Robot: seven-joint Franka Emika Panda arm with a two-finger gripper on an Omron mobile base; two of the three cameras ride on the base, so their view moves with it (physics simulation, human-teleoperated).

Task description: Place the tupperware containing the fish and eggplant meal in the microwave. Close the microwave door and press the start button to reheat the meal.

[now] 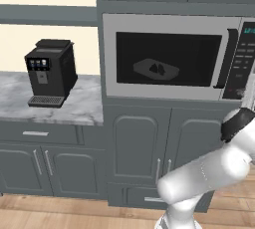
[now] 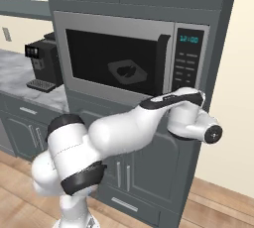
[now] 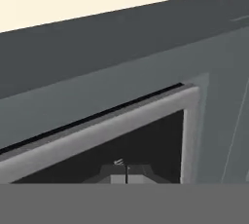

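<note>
Grey tupperware sits inside the microwave, door looks closed. End effector closed, empty, at the keypad's lower edge. Press start with fingertips pinched; push straight in, don't slide across neighbouring keys.

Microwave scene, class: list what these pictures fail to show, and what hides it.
- Keypad labels: left base view, too small, cut by the right edge.
- Claw: hand view, tips mostly behind the bottom band.
- Meal in the tupperware: right base view, dim behind the door glass.
</note>
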